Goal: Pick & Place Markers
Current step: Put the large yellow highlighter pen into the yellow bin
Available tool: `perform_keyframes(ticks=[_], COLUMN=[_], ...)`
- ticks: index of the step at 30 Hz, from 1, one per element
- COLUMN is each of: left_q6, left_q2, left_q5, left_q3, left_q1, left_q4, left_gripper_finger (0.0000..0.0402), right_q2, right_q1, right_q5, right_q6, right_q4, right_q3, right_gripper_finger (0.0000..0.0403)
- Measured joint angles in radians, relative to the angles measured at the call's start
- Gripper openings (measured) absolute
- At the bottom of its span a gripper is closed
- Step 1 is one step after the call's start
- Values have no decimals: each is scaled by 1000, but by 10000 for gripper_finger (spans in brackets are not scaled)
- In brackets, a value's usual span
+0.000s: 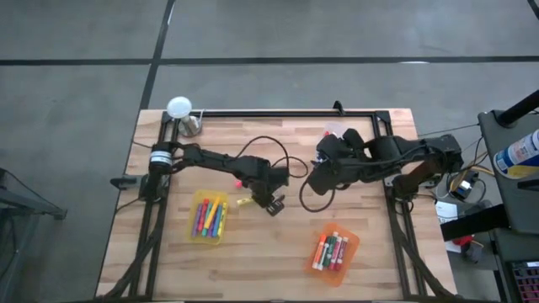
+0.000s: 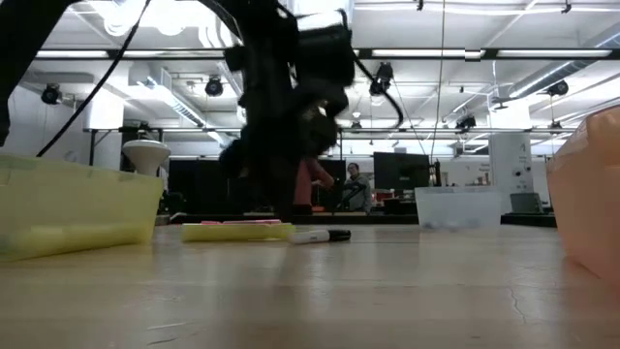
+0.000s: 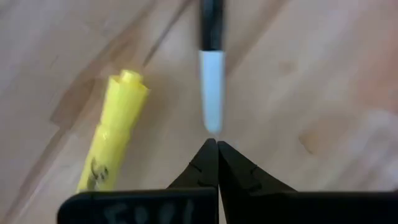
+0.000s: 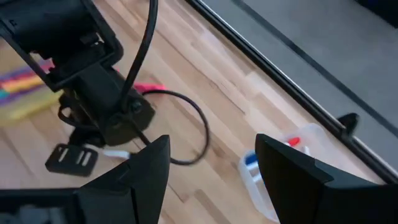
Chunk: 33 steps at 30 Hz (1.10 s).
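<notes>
A lab or workshop hall: bare concrete floor (image 1: pixel 76 126), ceiling strip lights (image 2: pixel 407 53), monitors (image 2: pixel 399 171), a framed wooden table (image 1: pixel 253 244).

L pincer (image 3: pixel 217 149) closed, R pincer (image 4: pixel 211 165) agape

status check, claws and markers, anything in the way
Left claw shut, empty, at white marker's tip. Right claw open, waiting above table. Yellow marker lies beside, apart; nothing blocking.

two blk arms (image 1: pixel 221 162), looped blk cables (image 1: pixel 261 147)
</notes>
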Motion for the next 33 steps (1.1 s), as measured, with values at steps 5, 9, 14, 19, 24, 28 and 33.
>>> perform_keyframes(ticks=[5, 9, 14, 19, 24, 28, 33], left_q6=[20, -36, -2, 89, 149, 171, 169], left_q2=[-167, -307, -444, -545, -638, -732, -834], left_q5=[-174, -378, -433, -445, -452, -482, -486], left_q3=[4, -7, -18, -65, -126, -164, -181], left_q1=[8, 33, 83, 153, 205, 208, 203], left_q4=[-68, -174, -311, -401, -325, -227, -150], left_gripper_finger=[0, 0, 1, 41, 100, 120, 122], right_q2=[33, 63, 77, 79, 119, 195, 306], right_q1=[0, 1, 6, -3, -48, -74, -106], right_q5=[-3, -43, -174, -344, -513, -523, -528], right_q6=[10, -103, -298, -449, -587, -665, -700], right_q4=[54, 143, 361, 560, 873, 1006, 1025], right_q3=[-27, -85, -198, -323, -449, -492, -490], right_gripper_finger=[228, 228, 228, 228, 228, 228, 227])
